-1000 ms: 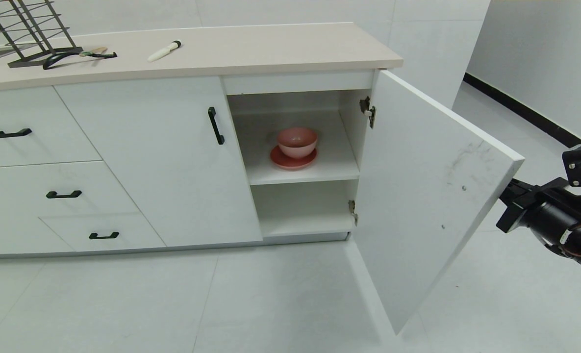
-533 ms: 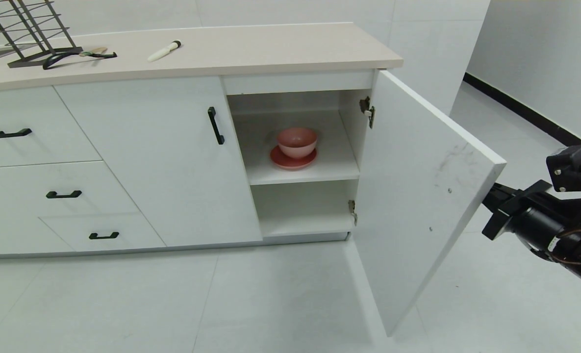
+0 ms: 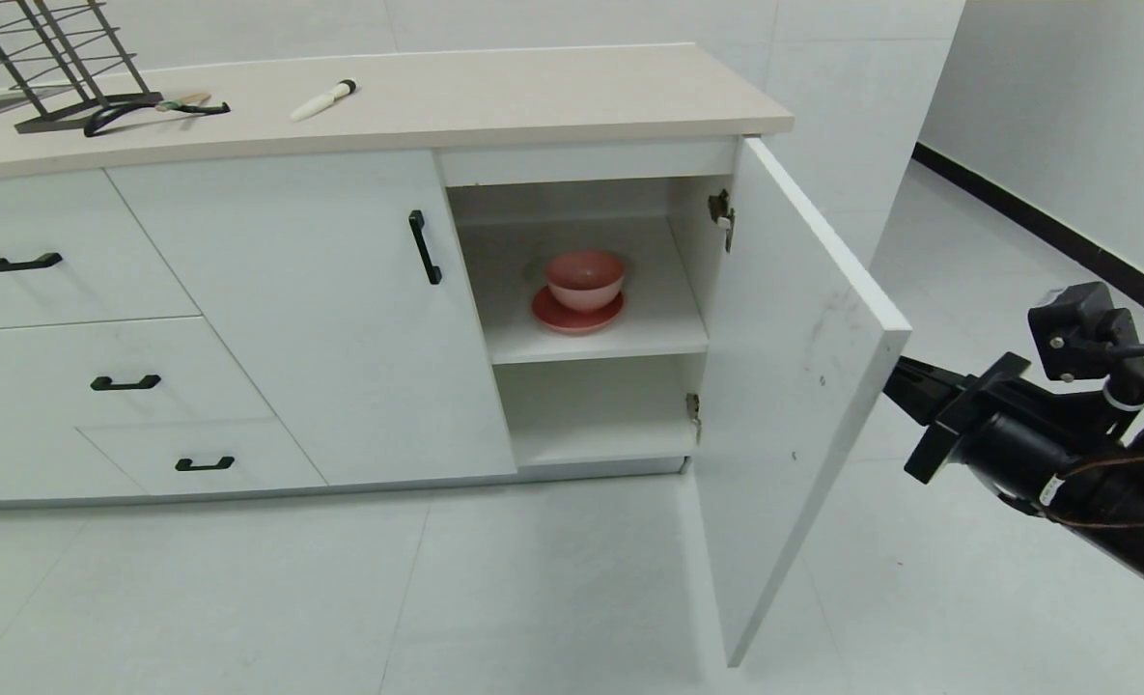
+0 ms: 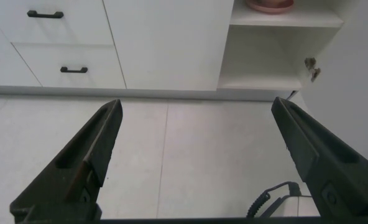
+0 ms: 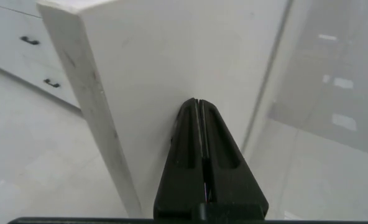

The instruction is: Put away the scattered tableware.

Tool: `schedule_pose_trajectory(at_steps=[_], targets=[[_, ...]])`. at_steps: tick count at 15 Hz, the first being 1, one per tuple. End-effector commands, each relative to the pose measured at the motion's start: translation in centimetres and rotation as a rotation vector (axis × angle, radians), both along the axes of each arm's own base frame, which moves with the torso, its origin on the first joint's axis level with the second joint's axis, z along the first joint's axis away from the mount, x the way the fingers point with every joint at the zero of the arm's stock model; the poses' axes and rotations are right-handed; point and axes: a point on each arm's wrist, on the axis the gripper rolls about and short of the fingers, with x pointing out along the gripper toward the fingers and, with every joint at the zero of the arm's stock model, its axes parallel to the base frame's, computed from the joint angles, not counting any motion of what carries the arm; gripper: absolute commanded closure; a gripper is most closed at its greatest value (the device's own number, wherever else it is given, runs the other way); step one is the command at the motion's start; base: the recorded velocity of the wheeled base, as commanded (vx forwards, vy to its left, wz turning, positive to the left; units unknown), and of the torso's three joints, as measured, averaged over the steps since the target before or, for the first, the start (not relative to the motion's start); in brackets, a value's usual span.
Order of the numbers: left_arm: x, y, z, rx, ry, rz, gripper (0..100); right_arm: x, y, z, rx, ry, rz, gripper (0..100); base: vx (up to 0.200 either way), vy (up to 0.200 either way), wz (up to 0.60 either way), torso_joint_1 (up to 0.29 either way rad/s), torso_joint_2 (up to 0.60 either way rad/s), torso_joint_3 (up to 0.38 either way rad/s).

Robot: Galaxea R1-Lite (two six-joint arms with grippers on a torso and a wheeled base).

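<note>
Reviewer: Tableware location?

Annotator: Pink bowl (image 3: 584, 278) sits on a pink plate (image 3: 576, 315), both on the upper shelf (image 3: 663, 340) inside the open cupboard. The left wrist view catches just a sliver of the plate, cut off at the frame edge.

Reviewer: Anything on the surface (image 3: 552, 92)?

Annotator: White-handled utensil (image 3: 323, 99) lying flat, can't tell what kind. A wire rack (image 3: 55, 58) at the far left is cropped by the frame. Dark-handled bits (image 3: 152, 111) lie at its foot, too tangled to name.

Reviewer: Right pincer (image 5: 198, 106)?

Annotator: Fingers pressed together, nothing between them, tip right at the outer face of the cupboard door (image 3: 794, 405). It's pressing against the door. In the head view the door edge hides the tip and the arm runs off the right side.

Reviewer: Door state?

Annotator: Swung out, at a slant to the head camera. Its outer face is hidden there, and no handle is visible.

Reviewer: Left pincer (image 4: 195, 106)?

Annotator: Fingers wide apart, empty, above bare floor (image 4: 190, 162) in front of the cabinet. Drawers (image 4: 53, 37) with black handles lie beyond one finger, the lower shelf opening (image 4: 265, 59) beyond the other.

Reviewer: Lower shelf contents?

Annotator: None visible, it looks empty.
</note>
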Motion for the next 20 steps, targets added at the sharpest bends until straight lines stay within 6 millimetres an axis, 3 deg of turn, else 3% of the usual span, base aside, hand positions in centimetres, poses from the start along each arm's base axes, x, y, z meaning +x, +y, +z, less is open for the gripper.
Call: schedule_pose_trajectory(at_steps=[1, 8, 14, 20], targets=[[0.0, 0.0, 0.0, -0.001, 0.001, 0.001, 0, 0.6, 1.7, -0.1, 0.001, -0.005, 0.050, 100, 0.000, 0.000, 0.00, 0.000, 0.00, 0.000], [0.0, 0.0, 0.0, -0.001, 0.001, 0.001, 0, 4.0, 6.7, -1.1, 0.002, -0.010, 0.148, 100, 0.000, 0.000, 0.00, 0.000, 0.00, 0.000], [0.0, 0.0, 0.0, -0.001, 0.001, 0.001, 0, 5.5, 10.2, -0.7, 0.027, -0.064, 0.213, 100, 0.000, 0.000, 0.00, 0.000, 0.00, 0.000], [0.0, 0.0, 0.0, -0.001, 0.001, 0.001, 0, 7.3, 12.2, -1.1, 0.044, -0.091, 0.230, 100, 0.000, 0.000, 0.00, 0.000, 0.00, 0.000]])
